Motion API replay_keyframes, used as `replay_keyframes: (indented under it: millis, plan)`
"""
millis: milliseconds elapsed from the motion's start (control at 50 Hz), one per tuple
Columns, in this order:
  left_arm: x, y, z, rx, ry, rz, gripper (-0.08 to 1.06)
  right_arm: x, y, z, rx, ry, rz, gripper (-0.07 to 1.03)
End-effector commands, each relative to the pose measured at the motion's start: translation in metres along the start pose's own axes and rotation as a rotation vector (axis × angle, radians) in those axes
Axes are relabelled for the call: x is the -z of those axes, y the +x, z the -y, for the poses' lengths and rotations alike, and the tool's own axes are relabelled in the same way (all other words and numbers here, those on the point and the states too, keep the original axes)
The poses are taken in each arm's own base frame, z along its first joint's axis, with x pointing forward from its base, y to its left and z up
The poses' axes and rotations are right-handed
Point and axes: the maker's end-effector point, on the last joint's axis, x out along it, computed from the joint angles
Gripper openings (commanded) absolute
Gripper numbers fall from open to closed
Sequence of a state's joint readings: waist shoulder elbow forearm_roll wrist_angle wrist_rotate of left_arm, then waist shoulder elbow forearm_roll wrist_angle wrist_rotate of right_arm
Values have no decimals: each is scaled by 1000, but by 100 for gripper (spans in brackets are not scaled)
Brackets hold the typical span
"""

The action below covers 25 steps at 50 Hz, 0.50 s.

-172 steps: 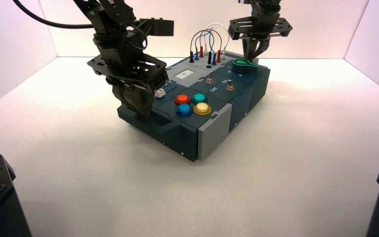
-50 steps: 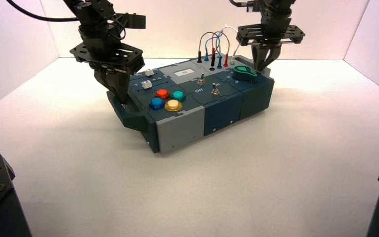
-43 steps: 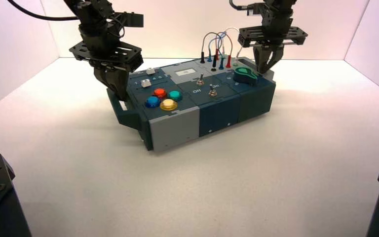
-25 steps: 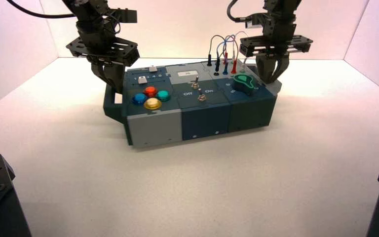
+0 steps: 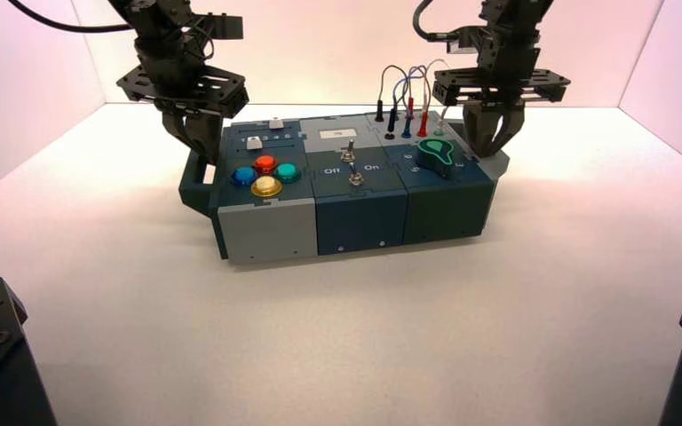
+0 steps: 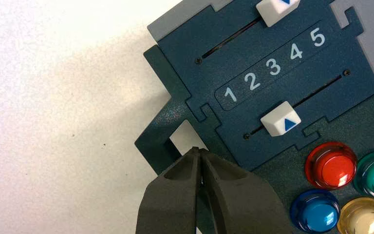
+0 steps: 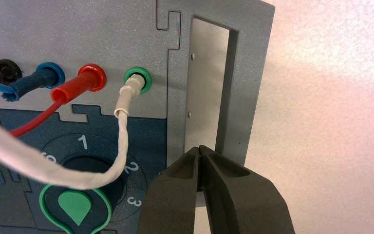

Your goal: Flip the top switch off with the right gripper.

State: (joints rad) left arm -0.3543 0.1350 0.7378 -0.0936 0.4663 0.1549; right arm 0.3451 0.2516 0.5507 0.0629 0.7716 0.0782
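Fingertips of the right gripper (image 7: 199, 148) are together, over the handle opening (image 7: 208, 83) at the right end of the box (image 5: 360, 217), beyond and to the right of the green pointed knob (image 5: 435, 155). Around this knob, the digits 1, 2 and 3 can be read; another mark is partly hidden by the white wire (image 7: 122, 141), which passes over the knob's place in the right wrist view. The letters "on" are also readable, at that view's edge.

The top switch (image 5: 348, 153) stands to the left of the knob, well apart from the right gripper. The other switch (image 5: 356, 179) is nearer to the camera, also left of the knob. Beyond the knob rise black, blue, red and white wires with their plugs (image 5: 407, 126).

Farther left of the knob are the red, green, blue and yellow buttons (image 5: 266, 186), then two white sliders (image 5: 255, 143) with printed 1, 2, 3, 4, 5 between. Leftmost, the left gripper (image 6: 199, 148) is over the left handle, its fingertips also together.
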Motion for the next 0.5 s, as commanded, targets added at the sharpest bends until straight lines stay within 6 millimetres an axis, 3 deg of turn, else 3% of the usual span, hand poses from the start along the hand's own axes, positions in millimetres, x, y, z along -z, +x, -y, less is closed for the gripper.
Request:
replay_keyframes:
  millis: [20, 260, 500]
  plan:
    - [-32, -19, 10, 6, 20, 120, -3, 6, 5, -57, -13, -148, 3, -2]
    - [-46, -43, 11, 7, 24, 172, -3, -10, -10, -61, -16, -159, 60, -2]
    - [-53, -60, 13, 9, 26, 203, -3, -13, -18, -61, -14, -163, 67, -2]
